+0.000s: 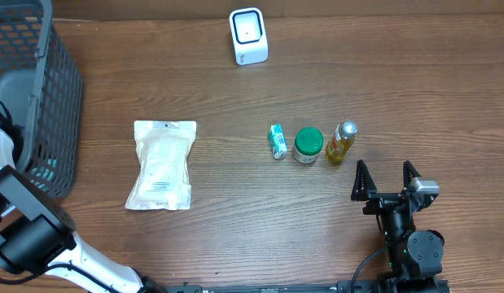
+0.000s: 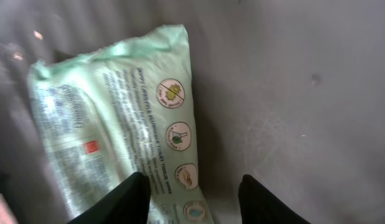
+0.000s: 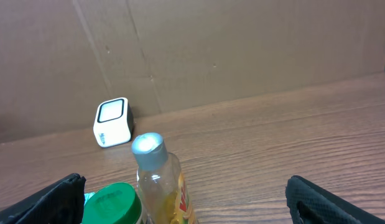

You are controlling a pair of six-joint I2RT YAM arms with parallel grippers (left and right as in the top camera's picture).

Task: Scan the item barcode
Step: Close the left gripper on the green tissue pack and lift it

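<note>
Your left pincer (image 2: pixel 193 183) stood partly open with nothing gripped. The green packet (image 2: pixel 111 124) lay right beneath it on a grey surface, its edge reaching under one finger. Your right pincer (image 1: pixel 385 167) gaped wide and empty. Just ahead of it on the bench (image 1: pixel 235 236) stood the yellow bottle (image 1: pixel 342 142). Left of the bottle stood the green-lidded jar (image 1: pixel 308 145) and the small green carton (image 1: pixel 277 142). Well beyond sat the white scanner (image 1: pixel 248 36).

Overhead looks straight down from high up, whole wooden table (image 1: pixel 260 236) in frame. Left wrist cam points steeply down, very close over a green packet (image 2: pixel 117 124) on a grey surface. Right wrist cam sits low, faces level across the table toward the back wall; shares the white scanner (image 3: pixel 112 129) and bottle (image 3: pixel 156 180) with overhead.
</note>
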